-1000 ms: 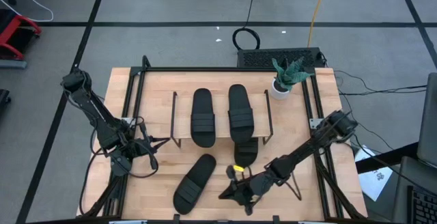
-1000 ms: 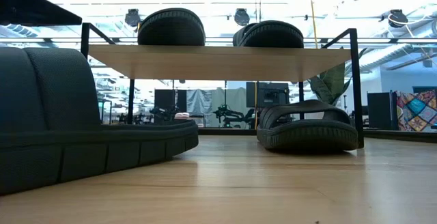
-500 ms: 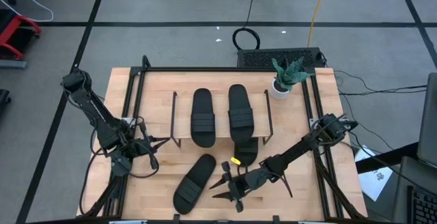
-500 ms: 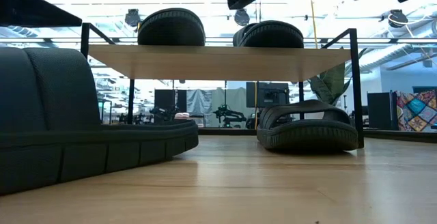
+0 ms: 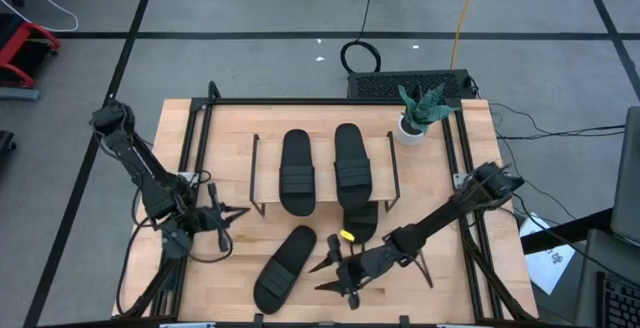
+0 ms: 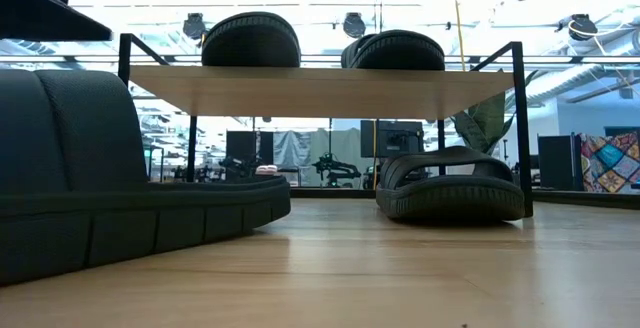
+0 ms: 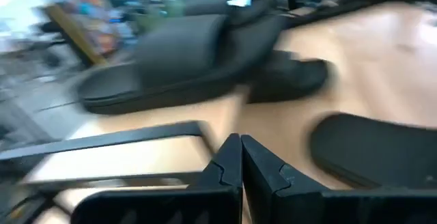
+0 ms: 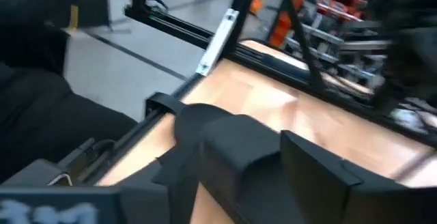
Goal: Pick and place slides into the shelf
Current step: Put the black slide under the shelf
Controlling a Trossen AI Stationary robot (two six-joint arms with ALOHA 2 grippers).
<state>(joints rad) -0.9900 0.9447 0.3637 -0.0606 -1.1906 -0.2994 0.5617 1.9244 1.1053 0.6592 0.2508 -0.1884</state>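
While my right gripper (image 5: 330, 273) hangs spread and empty at lower centre, ribbed black slides (image 5: 297, 173) sit on the pale wood shelf (image 5: 322, 145). I see my left gripper (image 5: 222, 220) pinched together, centre-left. No writing is readable.

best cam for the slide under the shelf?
Low view: the slide under the shelf shows whole from the side, flat on the table below the shelf board. The high view shows only its end poking out past the board. The wrist views are too blurred to tell which slide they show.
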